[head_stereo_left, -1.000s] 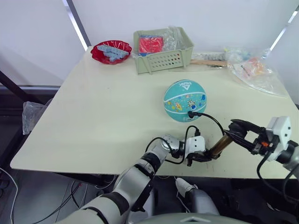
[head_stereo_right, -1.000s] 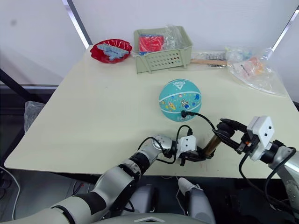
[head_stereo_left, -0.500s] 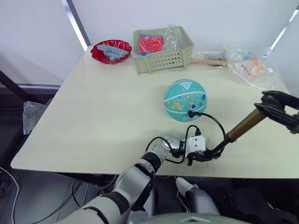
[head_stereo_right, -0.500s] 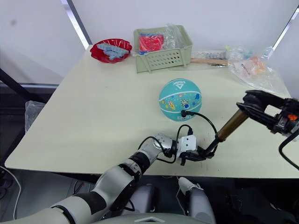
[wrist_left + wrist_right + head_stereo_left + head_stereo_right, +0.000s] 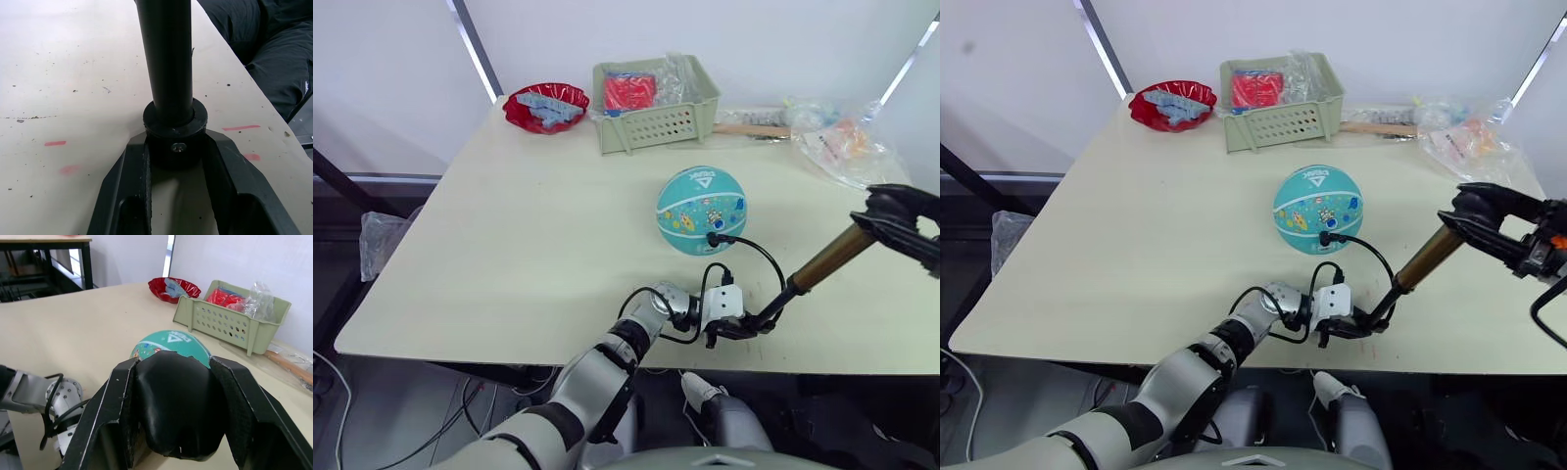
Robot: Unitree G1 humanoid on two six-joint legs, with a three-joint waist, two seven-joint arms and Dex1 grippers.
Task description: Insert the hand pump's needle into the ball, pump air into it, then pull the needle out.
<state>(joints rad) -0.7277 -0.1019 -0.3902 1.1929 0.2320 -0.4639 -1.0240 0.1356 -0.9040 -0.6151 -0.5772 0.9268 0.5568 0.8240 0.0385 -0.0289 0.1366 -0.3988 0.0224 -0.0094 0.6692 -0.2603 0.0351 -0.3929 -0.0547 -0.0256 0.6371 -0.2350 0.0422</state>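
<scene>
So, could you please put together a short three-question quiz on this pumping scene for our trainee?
1. True or false: the left gripper clamps the hand pump at its base.
2. What does the right gripper hold? A) the ball B) the pump's handle C) the green basket
3. The black hose plugs into the ____.

Key: 1 true; 2 B; 3 ball.

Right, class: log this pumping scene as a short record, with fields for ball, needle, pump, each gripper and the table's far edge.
ball: teal ball, mid-table
needle: hose end at the ball's near side; pin itself too small to see
pump: hand pump tilted, handle drawn out
left gripper: left gripper shut on the pump's black base
right gripper: right gripper shut on the T-handle
far edge: green basket, red bowl, plastic bags
</scene>
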